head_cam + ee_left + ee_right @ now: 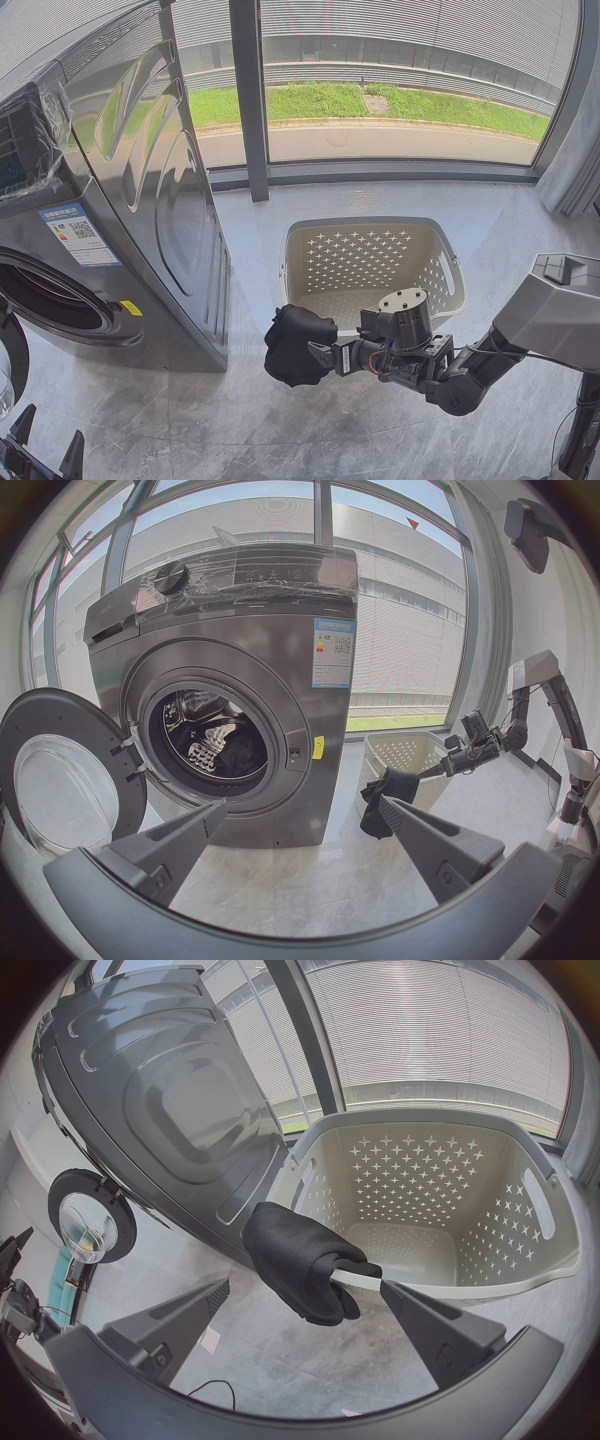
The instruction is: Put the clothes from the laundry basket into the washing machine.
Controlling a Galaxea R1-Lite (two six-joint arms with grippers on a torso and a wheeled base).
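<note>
1. The washing machine (156,187) is standing on the floor (312,425), to the left of the basket. Its round door (62,774) is hanging wide open, and dark clothing (240,749) is lying inside the drum.
2. The laundry basket (356,256) is sitting on the floor just beside the machine, near the window.
3. A black garment (294,350) is draping over the rim at the basket's near-left corner. Most of it is hanging outside the basket, on the side facing the machine.
4. The right hand (301,1285) is hovering right at the garment with its 2 fingers spread wide apart. The cloth is sitting between them, and whether either finger is touching it is unclear.
5. The left hand (301,804) is hovering low in front of the machine's open drum, its 2 fingers also spread apart.
</note>
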